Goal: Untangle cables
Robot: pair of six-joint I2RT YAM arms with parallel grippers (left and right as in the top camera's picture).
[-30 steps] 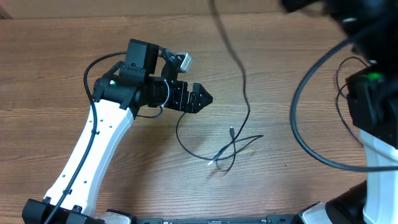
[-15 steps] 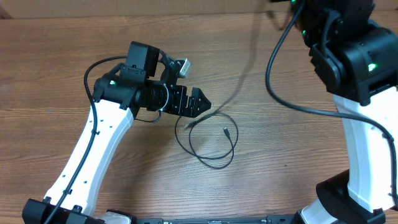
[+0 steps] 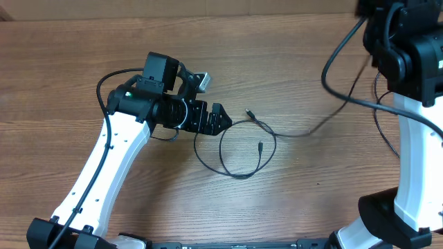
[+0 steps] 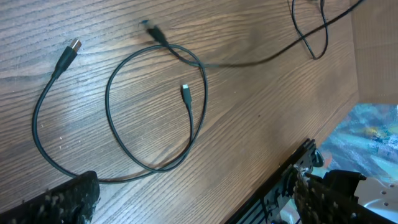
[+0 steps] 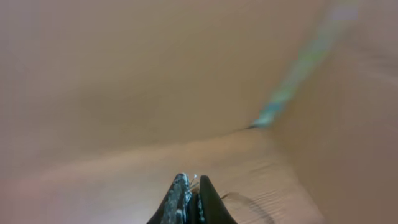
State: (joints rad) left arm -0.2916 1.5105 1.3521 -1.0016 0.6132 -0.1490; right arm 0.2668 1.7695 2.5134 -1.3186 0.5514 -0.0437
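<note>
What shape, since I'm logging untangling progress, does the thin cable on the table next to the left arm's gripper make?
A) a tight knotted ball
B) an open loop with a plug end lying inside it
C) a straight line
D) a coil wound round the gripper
B: in the left wrist view the thin cable curves in an open loop on the table, with a small plug lying inside it.

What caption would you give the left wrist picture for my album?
Thin black cables loop and cross on the wooden table, small plugs lying free.
</note>
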